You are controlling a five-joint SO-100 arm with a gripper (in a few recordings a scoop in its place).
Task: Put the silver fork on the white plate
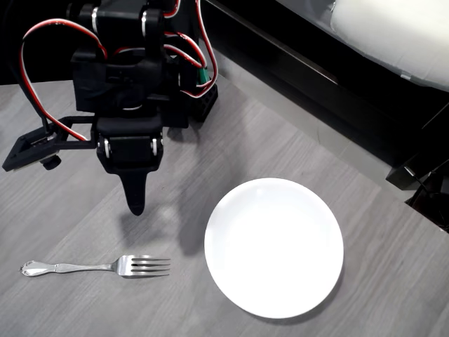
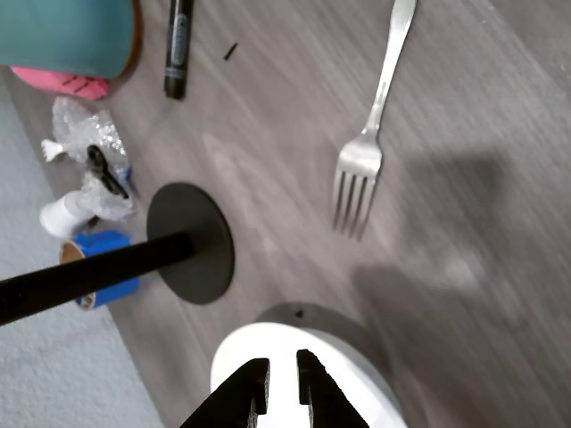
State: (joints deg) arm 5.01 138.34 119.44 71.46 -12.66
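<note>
The silver fork (image 1: 98, 267) lies flat on the grey wood table at the lower left of the overhead view, tines pointing right toward the white plate (image 1: 273, 246). The plate is bare. My gripper (image 1: 135, 200) hangs above the table, up and slightly left of the fork's tines and left of the plate, holding nothing. In the wrist view the fork (image 2: 361, 160) lies ahead with its tines toward me, and my gripper (image 2: 281, 366) shows at the bottom edge over the plate's rim (image 2: 357, 383). Its black fingers stand with just a thin slit between them.
The table's far edge runs diagonally at the upper right, with a black frame (image 1: 316, 77) beyond it. In the wrist view a black marker (image 2: 176, 45), a teal object (image 2: 62, 31), a blue tape roll (image 2: 98, 259), plastic wrappers (image 2: 85, 134) and a stand's round black base (image 2: 192, 241) sit left of the fork.
</note>
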